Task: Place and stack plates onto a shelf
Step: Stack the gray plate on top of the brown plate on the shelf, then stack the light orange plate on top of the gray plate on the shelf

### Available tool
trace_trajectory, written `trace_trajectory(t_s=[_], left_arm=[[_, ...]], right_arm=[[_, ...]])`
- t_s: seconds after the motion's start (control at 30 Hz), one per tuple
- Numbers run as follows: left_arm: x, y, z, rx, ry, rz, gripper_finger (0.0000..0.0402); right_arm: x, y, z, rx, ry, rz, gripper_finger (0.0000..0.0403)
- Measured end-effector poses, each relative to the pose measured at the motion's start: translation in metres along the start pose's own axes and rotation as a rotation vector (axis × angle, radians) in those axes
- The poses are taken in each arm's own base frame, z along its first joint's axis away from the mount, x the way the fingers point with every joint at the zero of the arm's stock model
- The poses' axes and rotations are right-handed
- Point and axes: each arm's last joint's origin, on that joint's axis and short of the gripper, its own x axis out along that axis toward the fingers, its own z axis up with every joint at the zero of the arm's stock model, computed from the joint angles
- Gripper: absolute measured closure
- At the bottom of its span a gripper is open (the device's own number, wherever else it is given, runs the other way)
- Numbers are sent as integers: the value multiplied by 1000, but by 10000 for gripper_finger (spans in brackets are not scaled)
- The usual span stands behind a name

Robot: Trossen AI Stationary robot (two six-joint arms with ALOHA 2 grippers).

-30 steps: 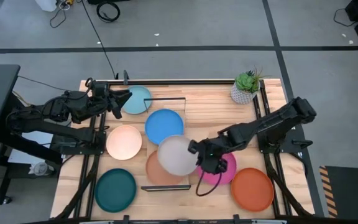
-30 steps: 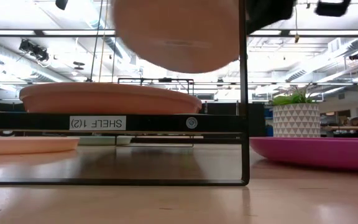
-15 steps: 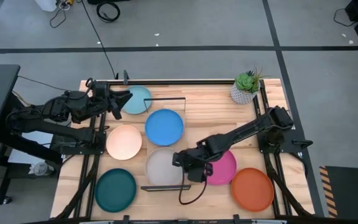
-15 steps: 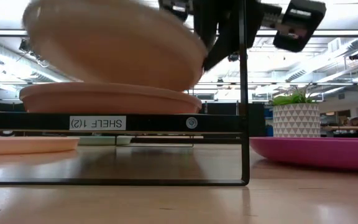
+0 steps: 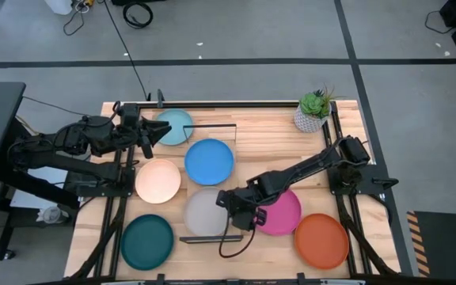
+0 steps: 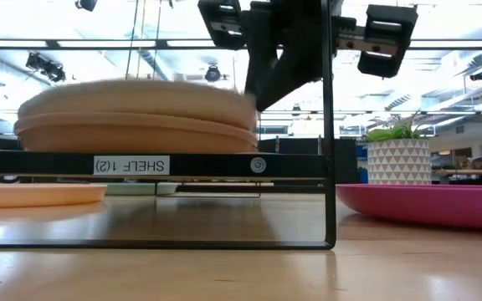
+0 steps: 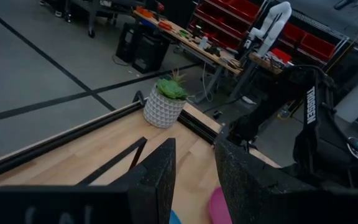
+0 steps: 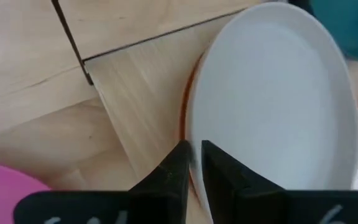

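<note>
a: right claw [image 5: 232, 207]?
b: fingers nearly together, pinching rim of grey-white plate [image 5: 205, 212], which sits on tan plate [image 6: 132, 134] on the shelf [image 6: 153, 165], near end of surface [image 5: 267, 134].
a: left claw [image 5: 150, 133]?
b: at far left corner by light blue plate [image 5: 172, 127], holding nothing, fingers a narrow gap apart.
a: other plates?
b: blue [image 5: 209, 161] is on the shelf; peach [image 5: 158, 180], magenta [image 5: 282, 212] lie on surface.

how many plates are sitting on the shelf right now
3: the blue plate lies there, and the grey-white plate lies stacked on the tan plate on the shelf, with the right gripper pinching its rim. The high view shows only the top one of the stack.
</note>
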Motion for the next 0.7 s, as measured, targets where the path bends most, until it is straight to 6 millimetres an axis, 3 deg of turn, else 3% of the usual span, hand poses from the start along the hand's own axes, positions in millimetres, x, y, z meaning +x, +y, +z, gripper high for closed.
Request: trace_trajectory(t_s=[0.3,0.5,0.7], left_arm=[[0,-1,0,-10,13,-22,281],[-1,0,-13,-4,213,-147,281],[-5,14,-40,-24,539,-18,281]], right_arm=[[-10,1,3,24,15,-26,325],[-53,-5,4,172,8,-124,325],[-103,-9,-18,421,62,-183,326]])
